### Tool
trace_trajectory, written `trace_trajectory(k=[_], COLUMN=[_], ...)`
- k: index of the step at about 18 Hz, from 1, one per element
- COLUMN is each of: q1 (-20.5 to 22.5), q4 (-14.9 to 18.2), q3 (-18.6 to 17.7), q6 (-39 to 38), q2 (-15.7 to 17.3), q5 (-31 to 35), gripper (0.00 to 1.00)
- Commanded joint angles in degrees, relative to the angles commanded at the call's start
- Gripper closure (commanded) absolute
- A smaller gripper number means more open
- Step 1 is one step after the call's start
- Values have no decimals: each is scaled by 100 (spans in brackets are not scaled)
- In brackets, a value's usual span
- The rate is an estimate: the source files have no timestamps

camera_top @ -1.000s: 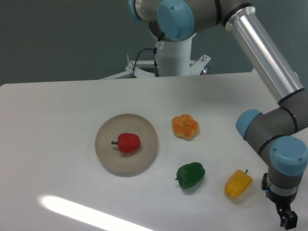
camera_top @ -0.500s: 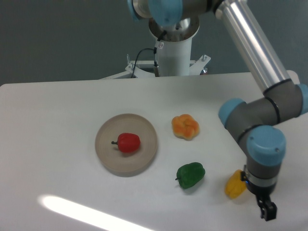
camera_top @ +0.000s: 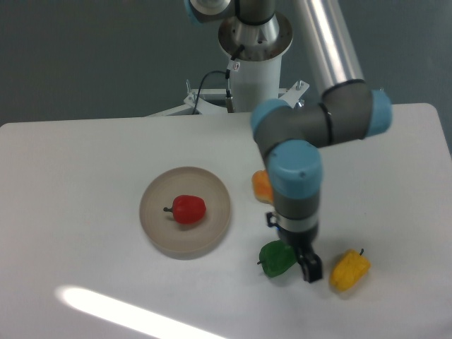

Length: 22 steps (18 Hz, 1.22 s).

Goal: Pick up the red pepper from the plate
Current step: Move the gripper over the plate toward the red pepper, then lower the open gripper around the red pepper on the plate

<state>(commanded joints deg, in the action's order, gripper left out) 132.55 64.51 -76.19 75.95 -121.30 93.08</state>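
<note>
The red pepper (camera_top: 188, 209) lies on its side in the middle of the round beige plate (camera_top: 157, 236), left of centre on the white table, with its dark stem pointing left. My gripper (camera_top: 309, 268) hangs low over the table well to the right of the plate, between a green pepper and a yellow one. It points down and holds nothing. I see its dark fingers edge-on, so the gap between them is hidden.
A green pepper (camera_top: 275, 258) lies just left of the gripper, partly behind it. A yellow pepper (camera_top: 349, 269) lies just to its right. The arm's wrist half covers an orange pepper (camera_top: 261, 186). The robot's base (camera_top: 254, 78) stands at the table's back edge.
The arm has swung left from the table's front right corner, passing the yellow pepper. The gripper now hangs between the green and yellow peppers, and the wrist now hides part of the orange pepper.
</note>
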Motion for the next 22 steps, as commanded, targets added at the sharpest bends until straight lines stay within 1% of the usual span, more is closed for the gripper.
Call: trace_trajectory(k=[3,6,7,8,9,10,14,17,22], q1=[-202,-431,-457,-484,-571,-694,-1089,-1231,-1301], q4=[0,-9,-35,-166,-254,-316,-334,-396,-457], q3=[-396,-747,-888,-1107,-1196,-1249,-1285,-1302,-1311], q6=[-403,-835,-862,-819,-818,-818,-862,-801,-871], q2=[308,528,607,729,765,792,740,669,538], q5=[0,0,9,17,17,17,17,17,17], gripper=[0,0,0,0,0,0,0,0,0])
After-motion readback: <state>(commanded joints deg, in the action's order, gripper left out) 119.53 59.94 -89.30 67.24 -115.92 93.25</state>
